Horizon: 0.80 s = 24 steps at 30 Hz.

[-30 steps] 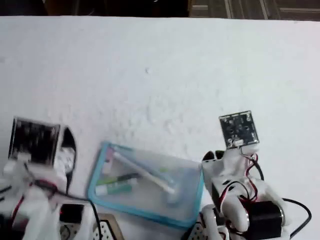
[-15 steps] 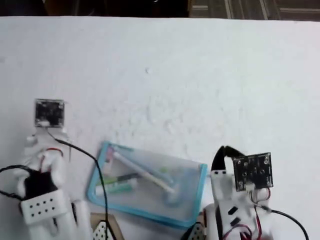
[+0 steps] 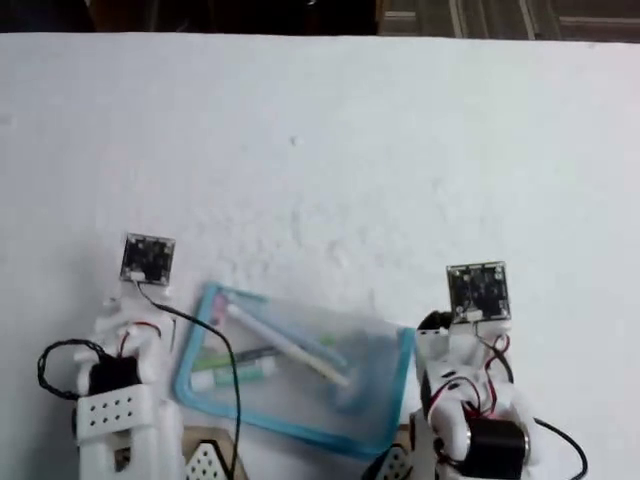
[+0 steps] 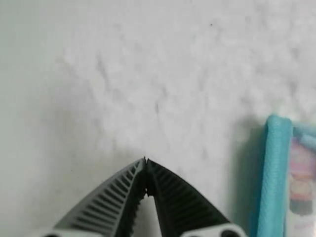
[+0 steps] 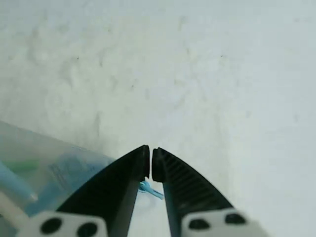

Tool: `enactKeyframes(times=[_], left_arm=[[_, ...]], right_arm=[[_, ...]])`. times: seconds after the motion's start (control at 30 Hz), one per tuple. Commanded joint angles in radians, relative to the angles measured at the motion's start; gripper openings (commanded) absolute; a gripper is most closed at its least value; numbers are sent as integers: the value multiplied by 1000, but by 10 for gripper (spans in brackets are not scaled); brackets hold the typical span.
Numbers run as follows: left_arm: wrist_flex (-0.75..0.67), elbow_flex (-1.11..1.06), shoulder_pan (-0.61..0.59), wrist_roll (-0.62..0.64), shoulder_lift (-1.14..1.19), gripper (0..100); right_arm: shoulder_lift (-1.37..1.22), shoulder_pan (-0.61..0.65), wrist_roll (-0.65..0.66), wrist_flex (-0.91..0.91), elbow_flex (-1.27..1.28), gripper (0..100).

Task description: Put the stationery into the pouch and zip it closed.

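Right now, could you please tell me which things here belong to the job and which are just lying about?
Job: pouch, pens inside it, left gripper, right gripper.
Just there: white table, camera boards on the arms.

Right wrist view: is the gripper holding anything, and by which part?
Cannot be told: the right gripper is shut at the pouch corner, its blue zip pull showing between the jaws.

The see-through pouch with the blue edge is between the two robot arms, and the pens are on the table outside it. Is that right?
Not quite. The pens are inside the pouch, not out on the table. The high view shows them through the pouch's clear side. The rest is right.
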State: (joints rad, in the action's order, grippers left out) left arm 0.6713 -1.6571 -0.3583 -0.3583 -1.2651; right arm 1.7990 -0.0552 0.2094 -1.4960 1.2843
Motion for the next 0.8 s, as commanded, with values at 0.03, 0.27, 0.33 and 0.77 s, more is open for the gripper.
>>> enactKeyframes(times=[0.03, 0.27, 0.33, 0.77], left_arm=[[-48, -2, 5, -3, -13, 24], [-48, -2, 5, -3, -13, 24], [-48, -2, 5, -3, -13, 24], [-48, -2, 5, -3, -13, 24]], right_arm=[[-1, 54, 8, 56, 44, 17], [-1, 91, 8, 128, 206, 17], [-1, 85, 8, 165, 233, 17], [-1, 87, 8, 226, 407, 17]])
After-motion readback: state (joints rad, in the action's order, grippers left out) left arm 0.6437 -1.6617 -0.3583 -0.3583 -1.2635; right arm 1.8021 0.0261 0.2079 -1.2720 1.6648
